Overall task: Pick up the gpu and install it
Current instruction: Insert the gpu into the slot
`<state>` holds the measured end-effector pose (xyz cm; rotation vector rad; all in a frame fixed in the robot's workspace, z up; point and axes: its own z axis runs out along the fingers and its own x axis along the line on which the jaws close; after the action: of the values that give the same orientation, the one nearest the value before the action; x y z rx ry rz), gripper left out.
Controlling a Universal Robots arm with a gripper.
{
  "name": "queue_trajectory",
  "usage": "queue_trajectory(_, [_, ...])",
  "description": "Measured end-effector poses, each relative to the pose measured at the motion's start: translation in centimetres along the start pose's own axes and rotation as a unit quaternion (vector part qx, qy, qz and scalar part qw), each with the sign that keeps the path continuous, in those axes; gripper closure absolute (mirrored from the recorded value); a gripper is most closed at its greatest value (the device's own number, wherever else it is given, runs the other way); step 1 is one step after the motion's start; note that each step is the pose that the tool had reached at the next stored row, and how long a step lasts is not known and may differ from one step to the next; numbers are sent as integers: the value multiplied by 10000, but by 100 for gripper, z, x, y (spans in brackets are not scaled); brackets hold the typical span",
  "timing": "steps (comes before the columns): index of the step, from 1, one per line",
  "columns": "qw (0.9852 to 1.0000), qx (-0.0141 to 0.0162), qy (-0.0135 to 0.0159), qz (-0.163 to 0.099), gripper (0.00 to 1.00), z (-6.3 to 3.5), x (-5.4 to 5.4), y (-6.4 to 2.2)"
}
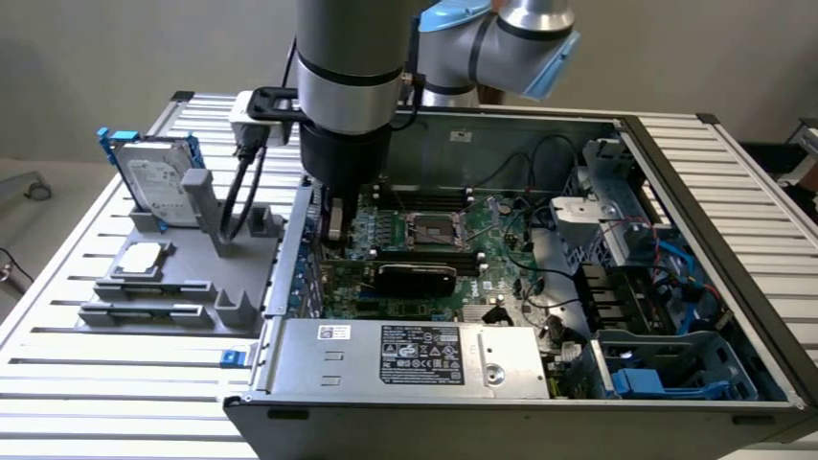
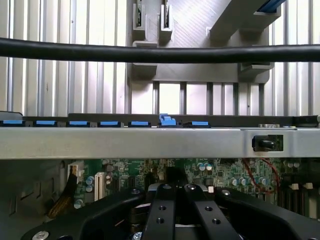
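Beside the case wall (image 2: 150, 142), the closed gripper (image 2: 175, 192) hangs over the motherboard (image 1: 435, 225), gpu (image 1: 412, 280) nearby.

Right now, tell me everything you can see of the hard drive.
The hard drive is a silver metal box with a white label, held in a blue plastic frame. It stands upright in a slot of the grey holder on the slatted table, at the exterior view's left, outside the case.
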<state>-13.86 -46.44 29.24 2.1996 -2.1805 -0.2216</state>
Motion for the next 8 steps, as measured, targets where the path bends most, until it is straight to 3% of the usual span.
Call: queue_trajectory(8, [10000,0,-1,0,89,-150,-10,-137])
